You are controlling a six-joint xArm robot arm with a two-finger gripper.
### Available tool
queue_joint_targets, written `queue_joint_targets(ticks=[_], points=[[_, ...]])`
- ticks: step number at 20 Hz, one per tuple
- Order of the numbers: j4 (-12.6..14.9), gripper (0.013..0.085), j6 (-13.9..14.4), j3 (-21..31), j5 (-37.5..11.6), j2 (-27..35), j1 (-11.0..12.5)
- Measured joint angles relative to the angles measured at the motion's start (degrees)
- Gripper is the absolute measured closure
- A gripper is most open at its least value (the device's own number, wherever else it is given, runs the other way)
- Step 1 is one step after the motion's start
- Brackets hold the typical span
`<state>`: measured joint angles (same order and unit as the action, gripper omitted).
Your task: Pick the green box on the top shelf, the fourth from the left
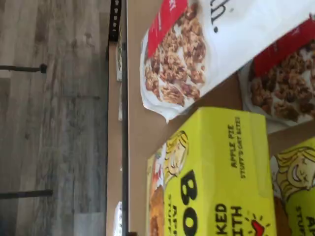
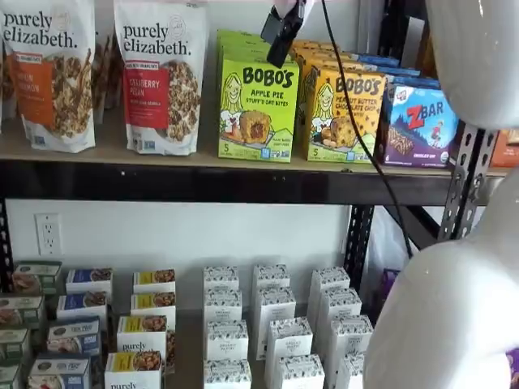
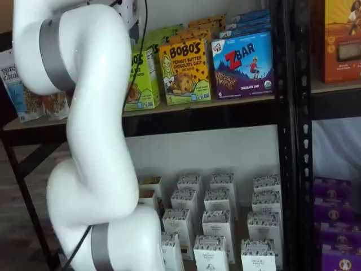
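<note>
My hand [image 2: 284,32] hangs with fingers wide above the Bobo's Apple Pie box [image 2: 256,104], a light, stiff carton I'd pinch across its narrow sides.

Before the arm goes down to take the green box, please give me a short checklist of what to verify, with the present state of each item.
1. Green box upright at the front of the top shelf: ok.
2. Gripper above the green box, not touching it: ok.
3. Gripper open: cannot tell from the fingers; they show side-on.
4. Top of the green box free, nothing lying on it: ok.
5. Gap to the granola bag on one side: ok.
6. Gap to the yellow box on the other side: narrow, cannot tell.
</note>
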<state>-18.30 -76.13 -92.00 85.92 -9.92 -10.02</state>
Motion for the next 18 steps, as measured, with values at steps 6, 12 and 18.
queue_joint_targets(ticks=[6, 12, 18], points=[[1.25, 0.013, -1.25, -1.81, 1.54, 2.21, 0.9], [2.57, 0.013, -1.96, -2.06, 1.6, 3.23, 1.19], [3.66, 0.013, -2.3, -2.01, 1.97, 4.15, 1.09]])
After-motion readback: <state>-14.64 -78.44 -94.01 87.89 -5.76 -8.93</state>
